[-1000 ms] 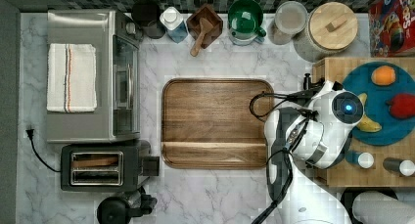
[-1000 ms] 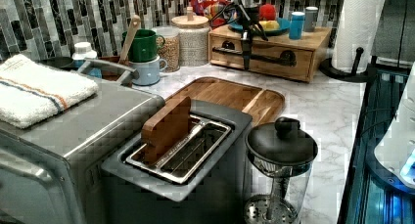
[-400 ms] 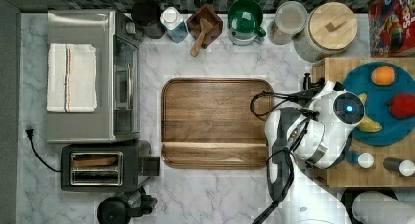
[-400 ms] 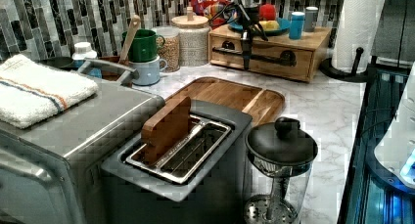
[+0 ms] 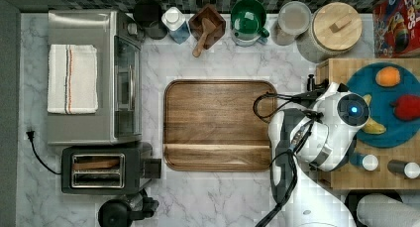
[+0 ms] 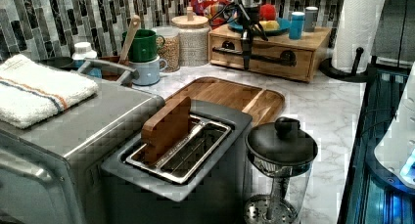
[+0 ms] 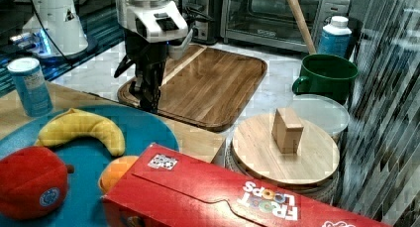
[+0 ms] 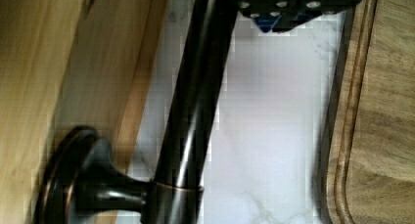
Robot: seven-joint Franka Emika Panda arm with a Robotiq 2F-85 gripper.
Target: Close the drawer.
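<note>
A marble counter [image 5: 218, 48] is stretching beneath a wooden box whose drawer [image 6: 266, 55] is sitting at its front, apparently nearly flush. The gripper [image 6: 246, 55] is hanging at the dark bar handle [image 8: 195, 111], which is running lengthwise across the drawer face. Whether the claw is clenching it I cannot tell; closing means pushing away from the board [image 5: 218, 123].

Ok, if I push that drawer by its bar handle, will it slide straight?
Likely: the drawer looks rigid wood and its bar handle sits on a sturdy post. Its wooden box might skid on the smooth marble.
</note>
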